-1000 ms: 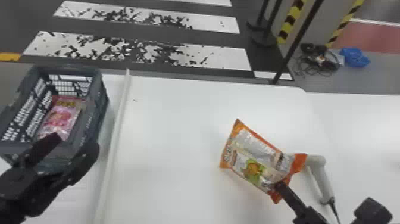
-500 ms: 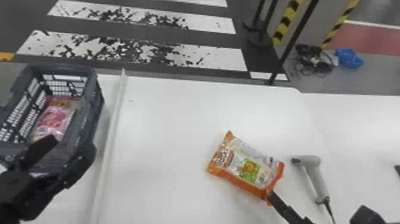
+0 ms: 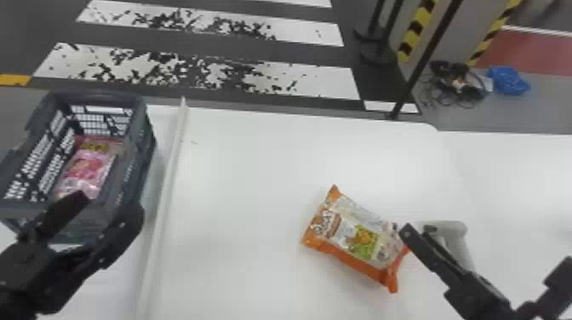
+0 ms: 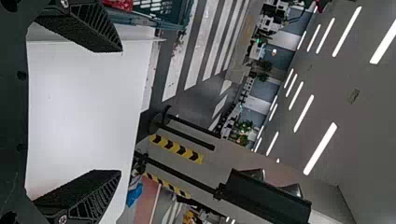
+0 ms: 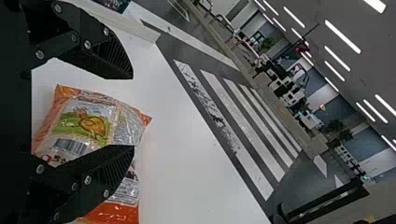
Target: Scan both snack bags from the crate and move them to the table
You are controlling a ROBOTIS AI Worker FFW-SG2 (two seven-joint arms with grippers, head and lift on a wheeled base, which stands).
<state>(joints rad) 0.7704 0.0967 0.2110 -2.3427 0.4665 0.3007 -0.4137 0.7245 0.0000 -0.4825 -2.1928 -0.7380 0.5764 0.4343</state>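
At near left, the left gripper [image 3: 110, 202] is parked with jaws spread by the crate [image 3: 140, 164], which holds the pink bag [image 3: 87, 167]. Rightward, the orange bag [image 3: 361, 238] lies on the table [image 3: 238, 191] beside the right gripper [image 5: 132, 112], its jaws wide and empty. Best to draw straight back, dragging no corner and sparing the scanner [image 3: 449, 230]. The orange bag looks plump, glossy and crinkled, bearing a barcode [image 5: 70, 146].

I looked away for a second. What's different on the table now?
The orange snack bag has shifted left, away from the scanner, and now lies flatter. The right gripper, fingers apart, has risen higher above the table. The pink bag stayed in the crate, and the left gripper stayed beside it.
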